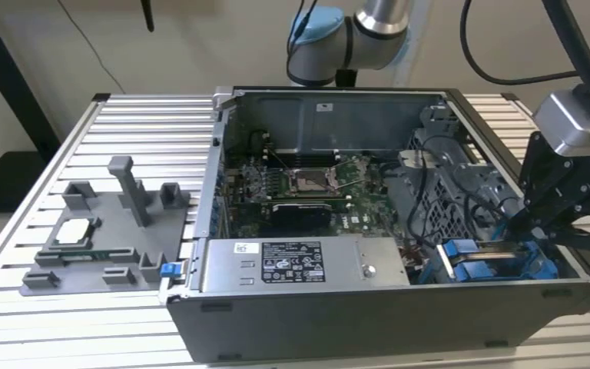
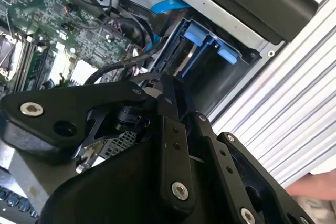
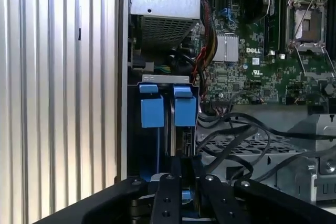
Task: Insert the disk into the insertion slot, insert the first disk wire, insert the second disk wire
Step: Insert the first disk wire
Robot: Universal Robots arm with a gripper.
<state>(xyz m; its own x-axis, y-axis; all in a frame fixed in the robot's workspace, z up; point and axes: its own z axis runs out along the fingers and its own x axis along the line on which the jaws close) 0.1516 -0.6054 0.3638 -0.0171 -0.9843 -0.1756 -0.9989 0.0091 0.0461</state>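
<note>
The open computer case (image 1: 377, 323) lay on the ribbed metal table (image 1: 141, 115), and the arm stood over the corner of the case at the exterior view's right. There the insertion slot (image 1: 528, 267) showed its bright blue rails, just beside the grey power-supply box (image 1: 306, 265). Between the blue parts was a flat silver-grey surface, which seemed to be the disk (image 1: 496, 247), already seated inside the slot; how deep it sat I could not tell. In the first wrist view the gripper (image 3: 185, 162) hung close to the slot and in line with it, near the two blue tabs (image 3: 152, 111). Its fingers (image 3: 167, 198) were drawn close together at the tips. Whether something thin was clamped between them was not visible. Black cables (image 3: 236, 145) ran loose beside the slot, and in the second wrist view a blue cable (image 2: 168, 6) curved near the slot's far end. The motherboard (image 1: 306, 181) lay in the middle of the case.
</note>
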